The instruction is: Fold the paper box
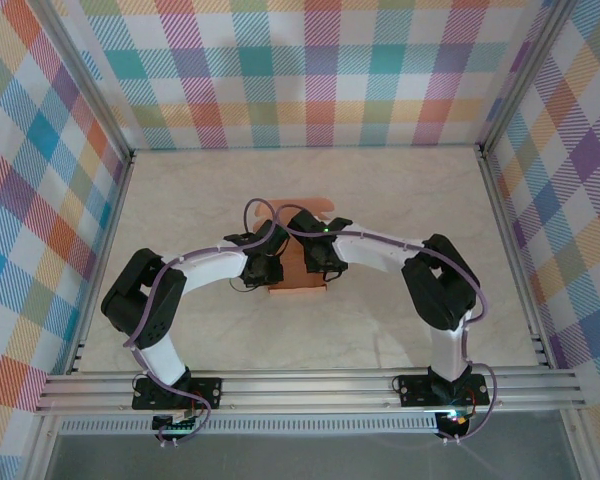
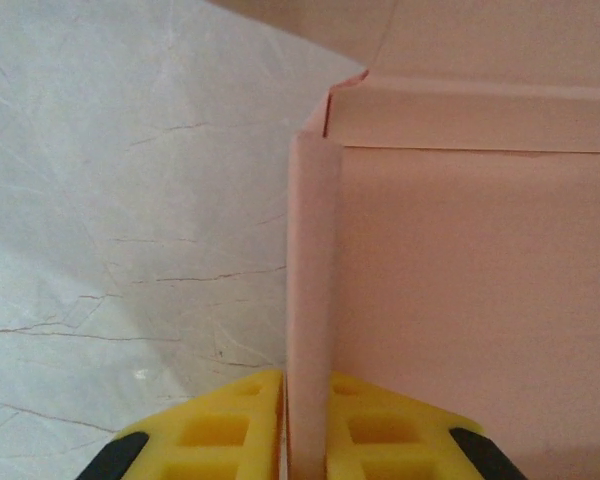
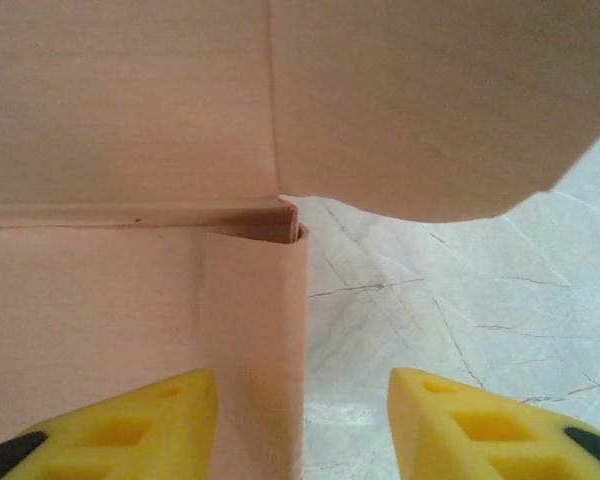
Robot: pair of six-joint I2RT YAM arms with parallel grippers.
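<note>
- The paper box (image 1: 298, 288) sits pretty much dead centre on the pale marble-look table (image 1: 400, 190), half formed, and both arms are curled in over it from either side.
- The left gripper (image 2: 305, 405) is clamped on the box's left side wall. That wall stands upright and is pinched between the two yellow fingers (image 2: 230, 425).
- The right gripper (image 3: 300, 415) has its jaws well apart. The right side wall stands up between them, close to the inner finger, while the outer one hangs over bare table. It isn't pinching anything.
- A big rounded flap (image 3: 430, 100) sticks out at the far end of the box.
- Checked plaid walls (image 1: 310, 70) run along the left, right and back of the table.
</note>
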